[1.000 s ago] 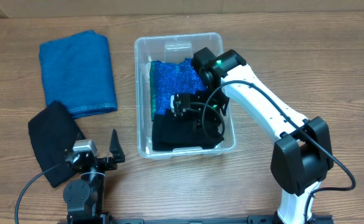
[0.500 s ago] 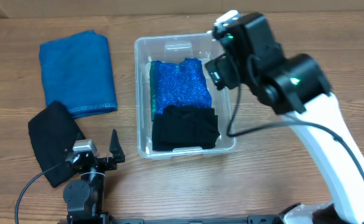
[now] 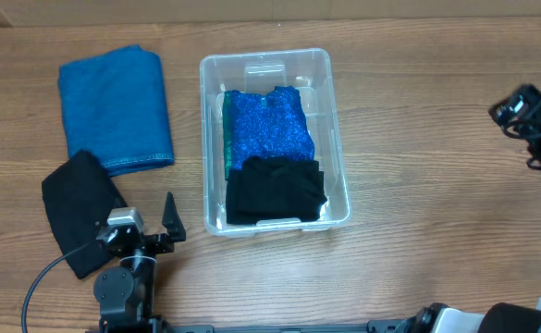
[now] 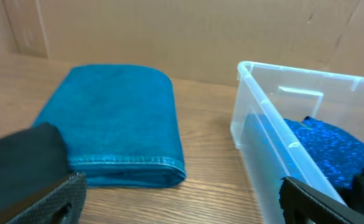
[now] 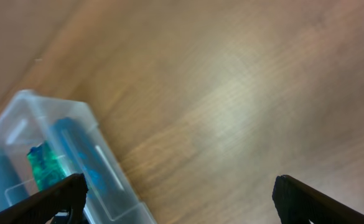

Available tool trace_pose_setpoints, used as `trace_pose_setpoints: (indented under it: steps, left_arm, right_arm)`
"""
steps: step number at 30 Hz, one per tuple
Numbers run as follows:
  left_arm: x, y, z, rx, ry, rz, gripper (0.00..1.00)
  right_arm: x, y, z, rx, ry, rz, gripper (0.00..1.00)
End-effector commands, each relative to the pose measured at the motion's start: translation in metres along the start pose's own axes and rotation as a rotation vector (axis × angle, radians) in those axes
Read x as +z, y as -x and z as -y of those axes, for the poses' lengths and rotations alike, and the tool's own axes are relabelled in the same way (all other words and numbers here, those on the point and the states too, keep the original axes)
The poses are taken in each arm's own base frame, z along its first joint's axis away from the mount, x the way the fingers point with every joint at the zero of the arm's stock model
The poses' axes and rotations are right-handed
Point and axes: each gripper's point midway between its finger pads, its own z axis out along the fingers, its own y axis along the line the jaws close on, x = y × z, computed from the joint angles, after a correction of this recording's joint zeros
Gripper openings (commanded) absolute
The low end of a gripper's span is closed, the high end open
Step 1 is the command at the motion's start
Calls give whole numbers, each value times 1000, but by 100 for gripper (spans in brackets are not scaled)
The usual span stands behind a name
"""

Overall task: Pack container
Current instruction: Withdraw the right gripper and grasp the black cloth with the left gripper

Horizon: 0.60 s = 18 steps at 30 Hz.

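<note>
The clear container (image 3: 265, 57) stands mid-table. In it lie a sparkly blue cloth (image 3: 268, 129) and, at the near end, a folded black cloth (image 3: 276, 190). My left gripper (image 4: 182, 208) is held up at the front left and is open, with only bare wood between its fingers; the container's wall (image 4: 262, 118) is just to its right. My right gripper (image 5: 182, 202) is open and empty, raised over bare table right of the container (image 5: 101, 168). Overhead, the dark right gripper (image 3: 534, 129) shows at the right edge, and white and black parts of the arm at the lower right.
A folded blue towel (image 3: 115, 109) lies left of the container, also in the left wrist view (image 4: 116, 124). A loose black cloth (image 3: 78, 208) lies in front of it, beside the left gripper. A green edge (image 3: 225, 129) shows along the container's left wall.
The right gripper opened inside the container, left the black cloth there, then rose and swung away to the table's right edge. The left arm has not moved.
</note>
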Motion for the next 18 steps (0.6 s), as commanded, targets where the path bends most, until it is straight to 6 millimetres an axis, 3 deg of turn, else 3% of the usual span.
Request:
trace_pose_setpoints:
  steps: [1, 3, 5, 9, 12, 15, 18]
  left_arm:
    - [-9, 5, 6, -122, -13, -67, 100]
    - [-23, 18, -2, -177, 60, -108, 100]
    - [-45, 50, -12, -199, 163, -137, 100]
    - [-60, 74, -23, -179, 285, -264, 100]
    - [-51, 74, -22, -161, 327, -504, 100]
    - [-39, 72, -24, -81, 353, -687, 100]
    - [-9, 73, -39, -121, 416, -814, 100]
  right_arm:
    - [34, -24, 22, 71, 16, -90, 100]
    - [51, -36, 33, 80, -13, -122, 100]
    - [67, -50, 38, 60, -44, -160, 100]
    - [75, -64, 24, -59, -88, -197, 100]
    - [85, -85, 3, -188, -133, -248, 100]
    - [91, -91, -8, -244, -138, -263, 100]
    - [93, -91, -9, -251, -138, -264, 100]
